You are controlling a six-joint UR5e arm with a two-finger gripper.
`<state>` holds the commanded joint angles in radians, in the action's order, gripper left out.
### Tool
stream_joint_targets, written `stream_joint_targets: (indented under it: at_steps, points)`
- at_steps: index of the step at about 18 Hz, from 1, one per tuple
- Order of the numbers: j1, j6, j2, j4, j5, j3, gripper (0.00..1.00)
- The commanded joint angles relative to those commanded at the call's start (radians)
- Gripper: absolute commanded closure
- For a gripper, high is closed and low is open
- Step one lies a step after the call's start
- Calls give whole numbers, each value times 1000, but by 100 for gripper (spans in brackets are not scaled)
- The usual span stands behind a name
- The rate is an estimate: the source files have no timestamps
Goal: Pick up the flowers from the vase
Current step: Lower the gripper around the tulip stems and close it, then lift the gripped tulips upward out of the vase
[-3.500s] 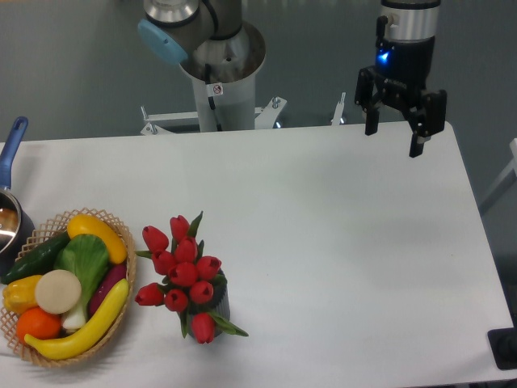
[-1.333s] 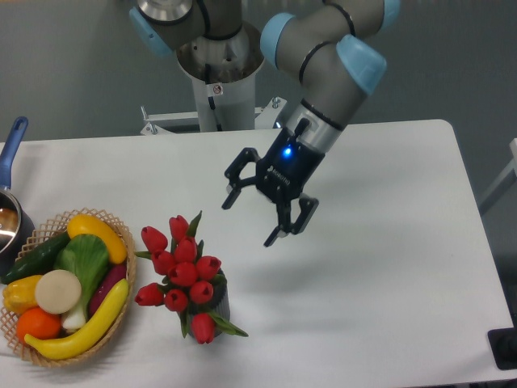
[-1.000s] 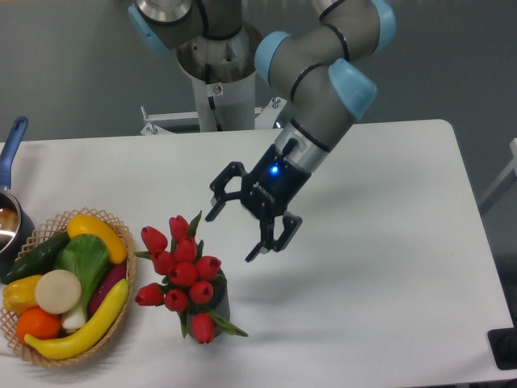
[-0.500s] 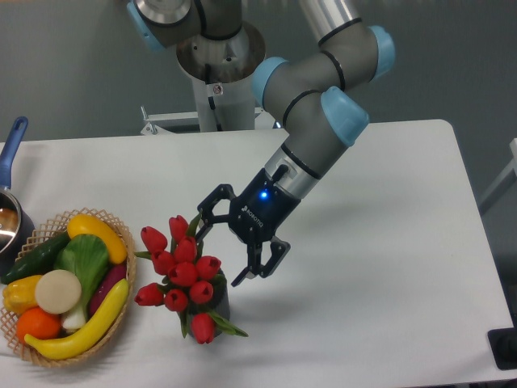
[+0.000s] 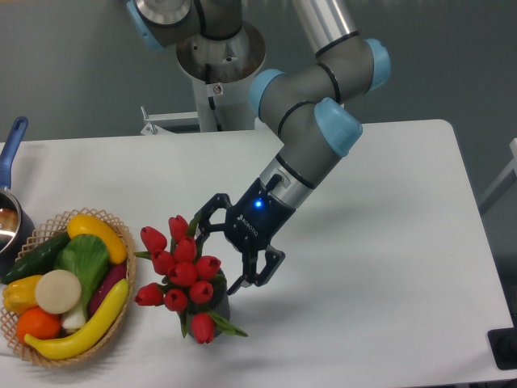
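The flowers [image 5: 181,271], a bunch of red tulip buds with green leaves, stand in the small dark grey vase [image 5: 218,305] near the table's front left. Buds and leaves cover most of the vase. My gripper [image 5: 218,257] is open and tilted, just right of the bunch. One finger [image 5: 201,224] reaches past the bunch's upper right buds and the other finger [image 5: 257,271] hangs to the right of the vase. Nothing is gripped between them.
A wicker basket [image 5: 121,315] of fake vegetables sits left of the flowers. A blue-handled pot [image 5: 11,153] is at the left edge. The arm's base column [image 5: 218,89] stands behind the white table [image 5: 380,242].
The gripper has swept from the far right back corner down and left across the table to the bunch, tilting as it came. In the last half second it edged closer to the buds.
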<state>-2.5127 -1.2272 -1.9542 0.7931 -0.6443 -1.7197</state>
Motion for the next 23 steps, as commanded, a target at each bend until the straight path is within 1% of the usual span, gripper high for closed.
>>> stream_joint_targets:
  at_steps: [6,10,11,13,15,18,20,22,23]
  points:
    - [28,8,-9,0,-2,6,0]
    - [29,3,-12,0,3,8,0]
    - [31,3,-12,0,3,8,6]
    - [31,2,-11,0,3,8,23]
    - [31,2,-9,0,3,8,35]
    - [31,3,-8,0,2,6,58]
    - [31,3,-8,0,2,8,68]
    - [31,3,-8,0,3,9,72]
    - [31,3,-6,0,5,9,72]
